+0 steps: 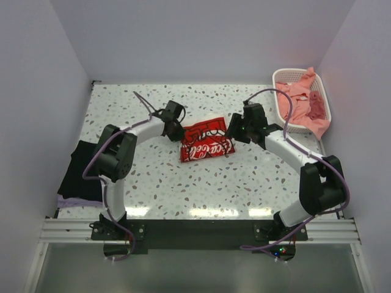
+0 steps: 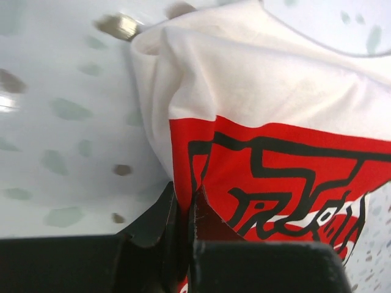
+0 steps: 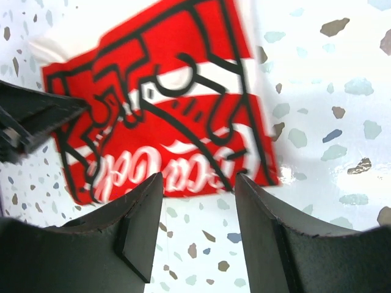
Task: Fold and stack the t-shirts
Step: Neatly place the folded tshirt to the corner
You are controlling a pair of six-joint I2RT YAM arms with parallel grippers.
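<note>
Pinching the left edge of the printed tee, at the middle of the table, with left fingers clamped shut. Hovering at its right edge with right fingers spread, gripping nothing. Looks already folded: next calls for dragging it left with the left alone, toward the stack.

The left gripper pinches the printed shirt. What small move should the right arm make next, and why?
Probably keep the right gripper open and clear of the printed t-shirt. Its jaws stand open by the cloth, holding nothing, while the left gripper is shut on the opposite side; moving the folded shirt likely needs only the left.
</note>
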